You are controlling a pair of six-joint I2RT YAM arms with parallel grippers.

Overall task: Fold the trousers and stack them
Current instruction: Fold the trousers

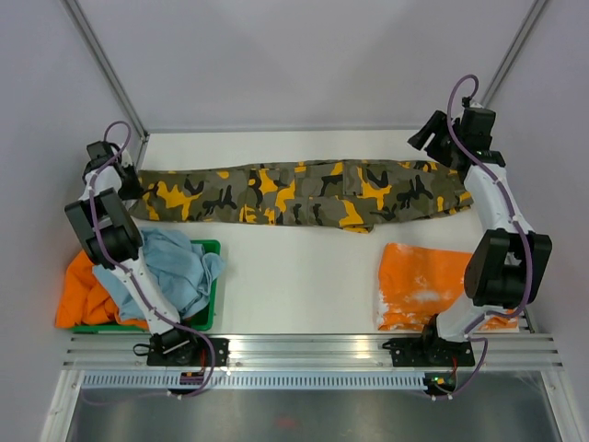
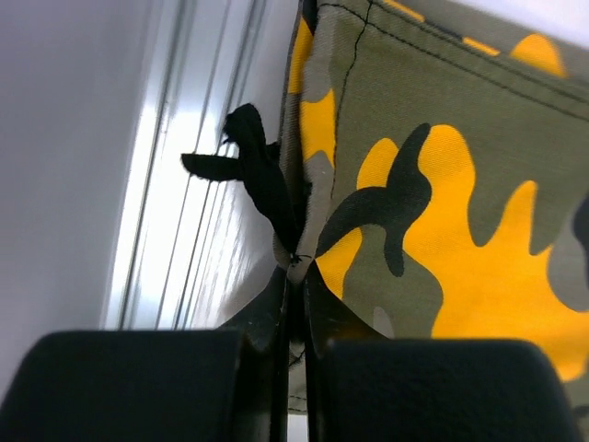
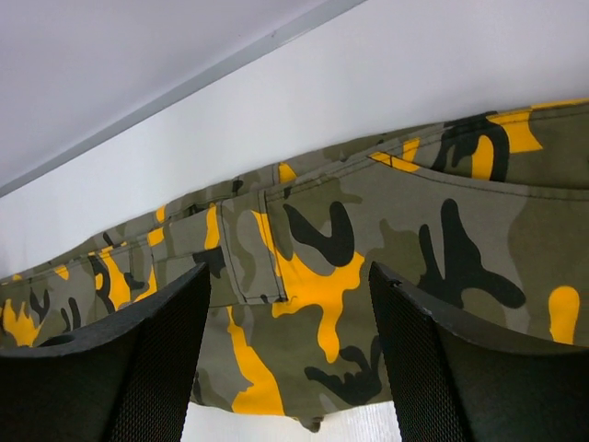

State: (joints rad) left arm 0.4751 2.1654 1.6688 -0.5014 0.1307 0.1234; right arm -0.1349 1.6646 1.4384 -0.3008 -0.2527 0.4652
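The camouflage trousers [image 1: 304, 193] lie stretched out left to right across the far half of the white table. My left gripper [image 1: 131, 184] is at their left end. In the left wrist view it [image 2: 296, 269] is shut on the edge of the trousers [image 2: 442, 184], next to a black drawstring [image 2: 253, 170]. My right gripper [image 1: 426, 138] hovers over the right end, open and empty. In the right wrist view its fingers [image 3: 287, 273] straddle the trousers [image 3: 368, 267] near a pocket flap, without touching the cloth.
A green tray [image 1: 210, 247] at the front left holds a light blue cloth [image 1: 175, 267] and an orange cloth [image 1: 83, 290]. A folded orange-and-white garment [image 1: 419, 285] lies at the front right. Walls and metal posts enclose the table.
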